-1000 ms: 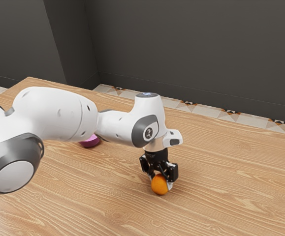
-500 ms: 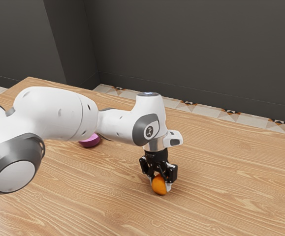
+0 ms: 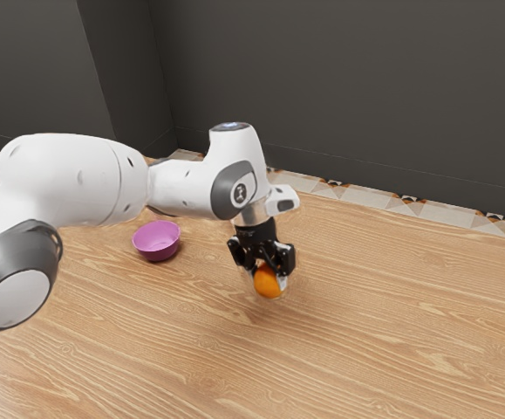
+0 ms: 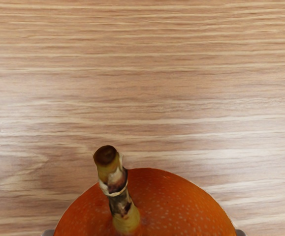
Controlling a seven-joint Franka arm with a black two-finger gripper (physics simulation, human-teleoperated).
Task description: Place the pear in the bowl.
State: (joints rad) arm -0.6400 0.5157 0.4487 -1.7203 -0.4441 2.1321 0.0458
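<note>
While my gripper [image 3: 270,273] has the pear [image 3: 268,284] pinched from two sides, jaws parted just to its width, I should carry it gently toward the purple bowl [image 3: 157,253] – high enough to come over it, then low before release. Seemingly just above the table [image 3: 365,349], the pear looks round and orange, pale-speckled – with a thick, brownish stem [image 4: 118,196].

Exterior view, clock centred on the gripper [image 3: 268,278]: passage available over the tabletop [image 3: 383,323] from two through eight o'clock. At ten o'clock, beyond an open gap, the bowl's [image 3: 157,250] raised rim obstructs low travel.
</note>
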